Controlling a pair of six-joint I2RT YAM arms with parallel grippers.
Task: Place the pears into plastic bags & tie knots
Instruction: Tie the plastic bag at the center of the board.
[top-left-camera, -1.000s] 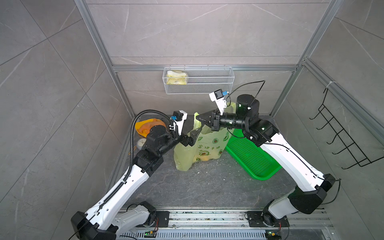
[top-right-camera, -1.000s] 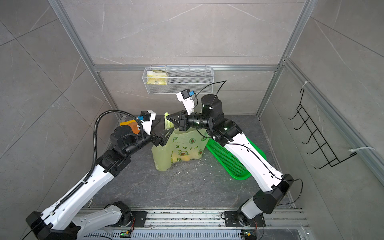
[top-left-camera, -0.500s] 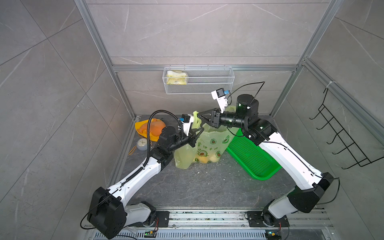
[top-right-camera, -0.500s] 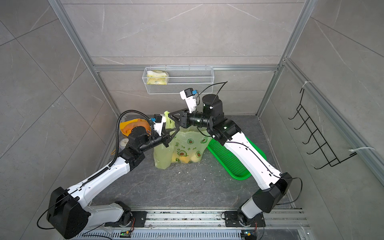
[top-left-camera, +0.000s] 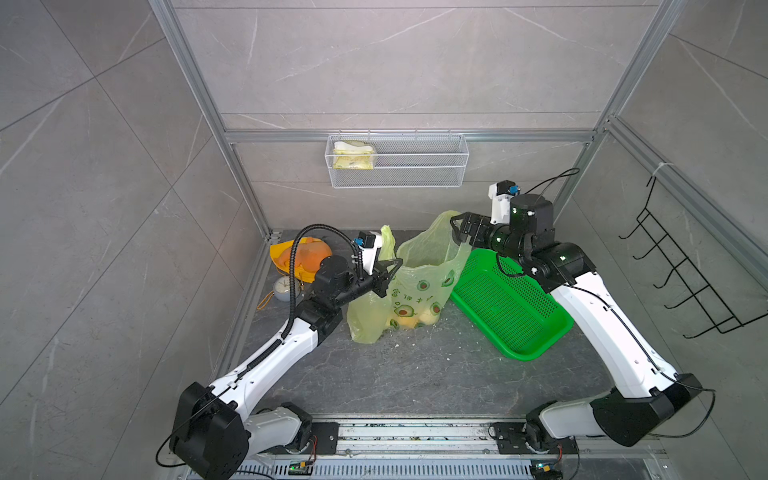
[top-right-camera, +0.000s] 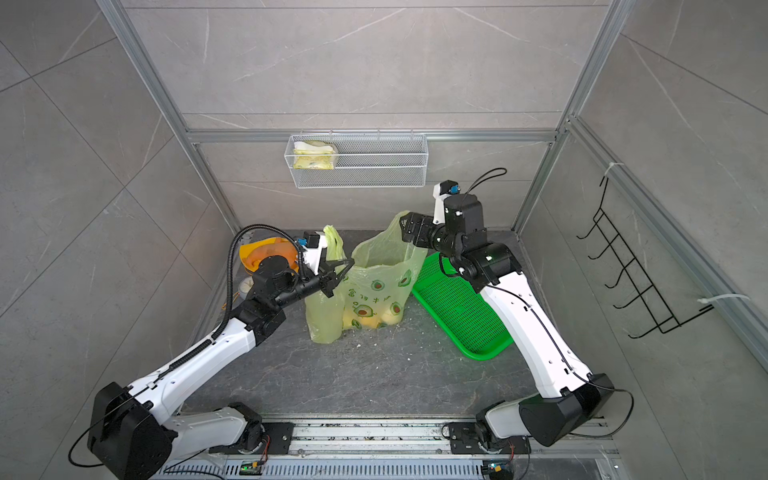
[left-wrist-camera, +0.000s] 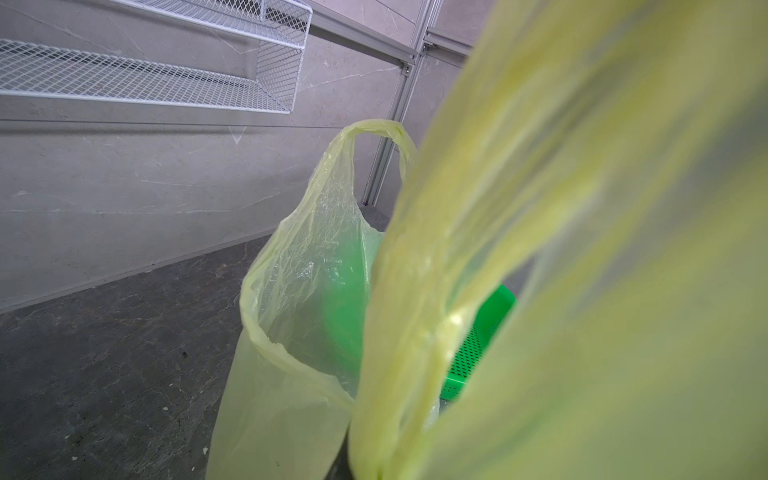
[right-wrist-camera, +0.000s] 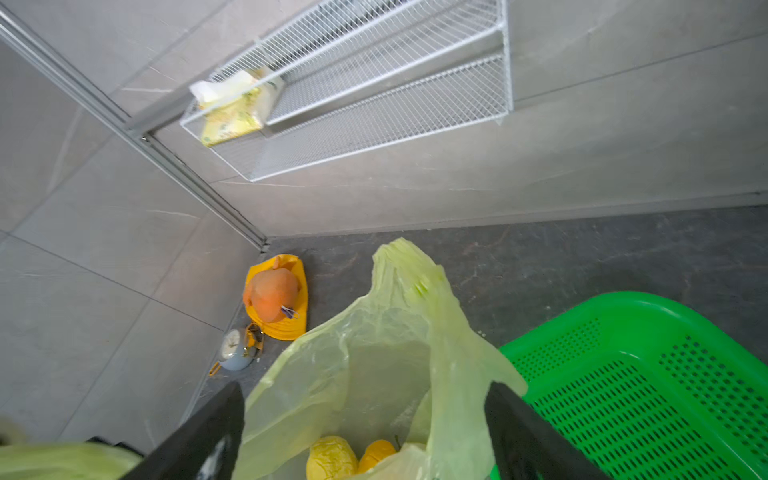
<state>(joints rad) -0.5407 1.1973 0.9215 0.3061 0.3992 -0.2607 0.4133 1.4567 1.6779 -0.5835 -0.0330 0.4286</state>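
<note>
Pinch and release over a shopping bag: my left fingers (top-left-camera: 388, 275) are pressed together on the film of a thin, translucent yellow-green plastic bag (top-left-camera: 419, 266) printed with avocado pictures. They clamp it at the rim just below one handle loop (top-left-camera: 387, 243), which stands upright. My right fingers (top-left-camera: 457, 230) stand wide apart at the other handle loop (right-wrist-camera: 409, 266). Its crinkled film rises between them and lies against one finger (right-wrist-camera: 521, 432), and they grip nothing.

The bag stands open-mouthed on the dark grey, stone-veined table (top-left-camera: 415, 374), between my two arms and just beside a bright green perforated plastic tray (top-left-camera: 515, 311). Its two loops are apart, untied.

The pears (top-left-camera: 415, 321) lie together at the bottom of the bag. The right wrist view shows a lumpy yellow one (right-wrist-camera: 332, 457) touching an orange one (right-wrist-camera: 377, 454). In a top view a pale cream one (top-left-camera: 428, 318) shows through the film.

Blurred yellow-green film close to the lens fills most of the left wrist view, with the far loop arching upright behind it.
</note>
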